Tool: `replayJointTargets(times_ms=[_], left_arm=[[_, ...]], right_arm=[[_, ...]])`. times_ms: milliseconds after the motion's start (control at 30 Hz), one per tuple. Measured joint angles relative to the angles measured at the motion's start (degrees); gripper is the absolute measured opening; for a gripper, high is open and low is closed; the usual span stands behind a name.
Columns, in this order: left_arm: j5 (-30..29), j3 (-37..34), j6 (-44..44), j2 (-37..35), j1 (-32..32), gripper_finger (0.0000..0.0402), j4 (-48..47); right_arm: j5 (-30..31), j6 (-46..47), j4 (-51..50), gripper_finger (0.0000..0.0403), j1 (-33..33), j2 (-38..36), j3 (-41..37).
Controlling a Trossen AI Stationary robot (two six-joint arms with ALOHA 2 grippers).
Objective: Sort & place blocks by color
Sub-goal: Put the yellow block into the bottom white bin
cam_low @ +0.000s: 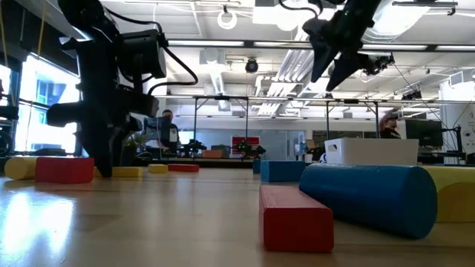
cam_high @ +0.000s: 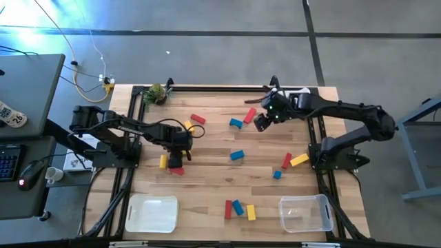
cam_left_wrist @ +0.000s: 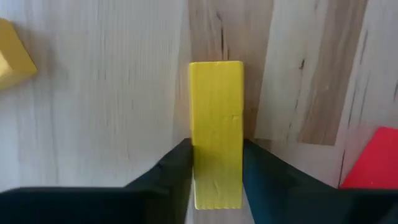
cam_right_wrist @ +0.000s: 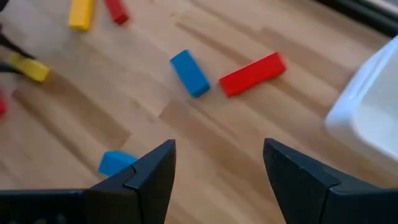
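Red, yellow and blue blocks lie scattered flat on the wooden table [cam_high: 207,186]. My left gripper [cam_left_wrist: 216,155] points down at the table's left middle [cam_high: 169,158], shut on a yellow bar [cam_left_wrist: 216,112] that lies flat on the wood. A red block [cam_left_wrist: 373,158] and a second yellow block [cam_left_wrist: 12,59] lie close beside it. My right gripper [cam_right_wrist: 217,165] hangs open above the far right part of the table [cam_high: 263,121], holding nothing. Below it lie a blue block [cam_right_wrist: 189,73] and a red bar [cam_right_wrist: 252,74]. My left gripper pinches the yellow bar's two long sides [cam_left_wrist: 202,168] between its two fingers, nearer one end than the middle. The fingers come from above, pointing down, and lie across the bar. The bar rests flat on the table.
A white bin [cam_high: 151,212] stands at the near left and a clear bin [cam_high: 306,212] at the near right. A green leafy clump [cam_high: 156,94] sits at the far left corner. Three blocks [cam_high: 238,209] lie between the bins, and others [cam_high: 293,160] at mid right.
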Motion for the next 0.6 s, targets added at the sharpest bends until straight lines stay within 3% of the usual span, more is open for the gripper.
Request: replayJointTargets(times_ms=[100, 433, 600], left_arm=[[0.27, 0.0, 0.44, -0.02, 0.02, 0.0068, -0.03], [0.3, -0.3, -1.28, -1.91, -0.97, 0.0071, -0.29], [5.37, -0.28, -4.64, -6.76, -3.22, 0.007, -1.58]], right_arm=[[0.03, 1.85, 0.02, 0.0229, 3.14, 0.0, 0.0], [0.1, 7.46, 2.16, 0.0229, 14.07, 0.0, 0.0], [3.1, 7.63, 5.22, 0.0229, 18.53, 0.0, 0.0]])
